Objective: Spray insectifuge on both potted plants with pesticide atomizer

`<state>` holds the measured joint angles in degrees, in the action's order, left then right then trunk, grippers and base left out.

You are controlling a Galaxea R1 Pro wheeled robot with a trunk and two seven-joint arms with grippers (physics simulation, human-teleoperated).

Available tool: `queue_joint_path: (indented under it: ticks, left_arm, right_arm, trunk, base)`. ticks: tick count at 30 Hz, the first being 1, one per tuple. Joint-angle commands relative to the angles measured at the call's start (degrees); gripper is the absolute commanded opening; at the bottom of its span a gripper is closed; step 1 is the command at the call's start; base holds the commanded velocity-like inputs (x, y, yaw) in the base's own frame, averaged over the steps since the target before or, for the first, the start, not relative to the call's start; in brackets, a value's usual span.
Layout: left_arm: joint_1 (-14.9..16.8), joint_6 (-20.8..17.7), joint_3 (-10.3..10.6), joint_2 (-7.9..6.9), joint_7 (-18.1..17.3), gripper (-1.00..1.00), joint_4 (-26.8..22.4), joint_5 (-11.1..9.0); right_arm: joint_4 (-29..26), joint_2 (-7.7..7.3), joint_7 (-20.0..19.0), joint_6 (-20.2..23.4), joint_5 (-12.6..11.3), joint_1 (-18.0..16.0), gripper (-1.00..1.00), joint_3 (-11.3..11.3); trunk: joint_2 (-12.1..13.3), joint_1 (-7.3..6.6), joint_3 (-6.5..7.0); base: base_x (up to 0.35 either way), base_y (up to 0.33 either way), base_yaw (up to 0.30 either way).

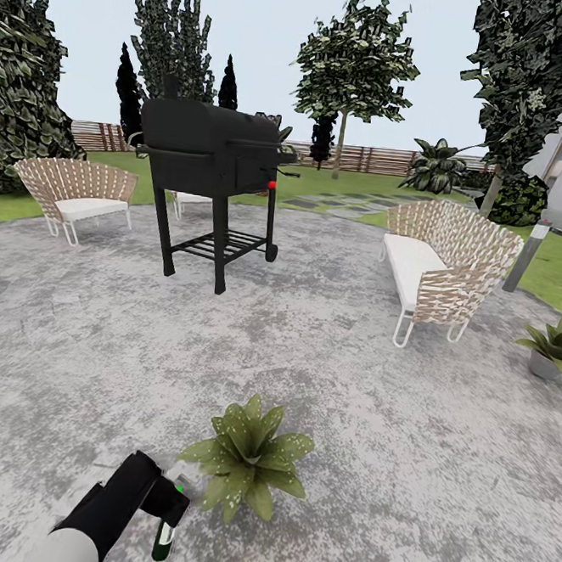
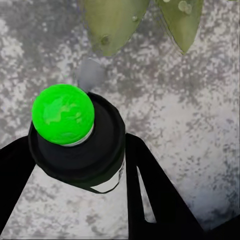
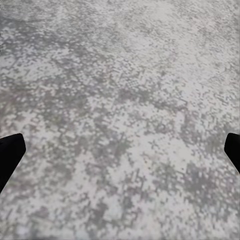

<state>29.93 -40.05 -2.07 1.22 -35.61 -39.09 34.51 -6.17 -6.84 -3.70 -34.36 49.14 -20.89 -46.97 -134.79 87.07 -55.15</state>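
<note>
Left end effector [image 1: 168, 501] gripping one pesticide atomizer [image 1: 164, 537], closed around it beside the nearer of two potted plants [image 1: 249, 455]; right end effector [image 3: 120, 150] spread wide above patio [image 1: 348, 389].

The left gripper [image 1: 168, 501] reaches forward, fingers [image 2: 150, 195] clamped; the right gripper's [image 3: 120, 150] fingers spread wide.

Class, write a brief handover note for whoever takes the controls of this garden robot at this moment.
Left gripper: shut on the pesticide atomizer, held beside the near potted plant.
Right gripper: open, nothing in it, over bare patio.
Second potted plant: at the patio's right edge, past the wicker bench.
Done: atomizer picked up.
Left: spray both plants; no visible proof that either is covered.
</note>
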Motion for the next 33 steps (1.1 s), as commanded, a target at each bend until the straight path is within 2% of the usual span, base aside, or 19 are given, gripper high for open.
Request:
queue_joint_path:
  ticks: [1,3,6,8,11,13,16,17,19,21,24,26,28,29,33]
  left_arm:
    - [-0.42,-0.21,-0.2,-0.69,-0.56,-1.0,0.16,0.43]
    - [-1.15,-0.14,-0.18,-2.18,-0.65,-1.0,0.6,0.46]
    - [-1.44,1.3,-0.13,-2.97,-0.79,-1.0,1.03,0.4]
    - [-1.49,5.68,-0.23,-2.42,-0.86,-1.0,2.84,0.27]
    - [-1.46,6.08,-0.28,-1.29,-0.86,-1.0,3.02,0.25]
    - [-1.45,6.17,-0.12,-1.14,-0.86,-1.0,3.05,0.28]
    - [-1.48,6.27,-0.19,-2.42,-0.86,-1.0,3.12,0.4]
    - [-1.52,6.34,-0.2,-3.91,-0.86,-1.0,3.14,0.3]
    - [-1.53,6.4,-0.21,-5.09,-0.91,-1.0,3.14,0.2]
    - [-1.53,6.45,-0.18,-5.23,-0.88,-1.0,3.15,0.27]
    - [-1.54,6.4,-0.26,-4.69,-0.87,-1.0,3.15,0.33]
    - [-1.54,6.37,1.04,-3.37,-0.85,-1.0,3.15,0.3]
    - [-1.53,6.09,5.22,-2.21,-0.68,-1.0,3.15,0.34]
    - [-1.52,5.96,6.39,-2.0,-0.64,-1.0,3.15,0.24]
    - [-1.46,5.75,6.98,-2.45,-0.84,-1.0,3.08,-0.13]
  right_arm:
    - [0.01,-0.01,-0.4,-0.18,0.14,-0.03,1.0,-0.49]
    - [0.01,0.0,-0.38,-0.18,0.14,-0.03,1.0,-0.49]
    - [0.01,-0.01,-0.4,-0.18,0.13,-0.03,1.0,-0.49]
    - [0.01,0.02,-0.36,-0.18,0.15,-0.03,1.0,-0.49]
    - [0.01,0.01,-0.4,-0.18,0.14,-0.03,1.0,-0.49]
    - [0.01,0.02,-0.39,-0.18,0.16,-0.03,1.0,-0.49]
    - [0.01,0.02,-0.42,-0.18,0.15,-0.03,1.0,-0.49]
    - [0.01,0.03,-0.42,-0.18,0.14,-0.03,1.0,-0.49]
    - [0.04,0.05,-0.41,-0.18,0.16,-0.03,1.0,-0.49]
    - [0.06,0.03,-0.4,-0.18,0.16,-0.03,1.0,-0.49]
    - [0.04,0.03,-0.41,-0.18,0.16,-0.03,1.0,-0.49]
    - [0.06,0.05,-0.42,-0.18,0.16,-0.03,1.0,-0.49]
    - [0.05,0.04,-0.4,-0.18,0.16,-0.03,1.0,-0.49]
    - [0.06,0.06,-0.41,-0.18,0.16,-0.03,1.0,-0.49]
    - [0.09,0.07,-0.4,-0.18,0.16,-0.03,1.0,-0.49]
  trunk:
    - [-0.02,-0.01,-0.05]
    - [-0.02,-0.01,-0.05]
    - [-0.02,-0.01,-0.05]
    - [-0.02,-0.01,-0.05]
    - [-0.02,-0.01,-0.05]
    - [-0.02,-0.01,-0.05]
    - [-0.02,-0.01,-0.05]
    - [-0.02,-0.01,-0.05]
    - [-0.02,-0.01,-0.05]
    - [-0.02,-0.01,-0.05]
    - [-0.02,-0.01,-0.05]
    - [-0.02,-0.01,-0.05]
    - [-0.02,-0.01,-0.05]
    - [-0.02,-0.01,-0.05]
    - [-0.02,-0.01,-0.05]
  base:
    - [0.0,0.0,0.0]
    - [0.0,0.0,0.0]
    - [0.0,0.0,0.0]
    - [0.0,0.0,0.0]
    - [0.0,0.0,0.0]
    - [0.0,0.0,0.0]
    - [0.0,0.0,0.0]
    - [0.0,0.0,0.0]
    - [0.0,0.0,0.0]
    - [0.0,0.0,0.0]
    - [0.0,0.0,0.0]
    - [0.0,0.0,0.0]
    - [0.0,0.0,0.0]
    - [0.0,0.0,0.0]
    - [0.0,0.0,0.0]
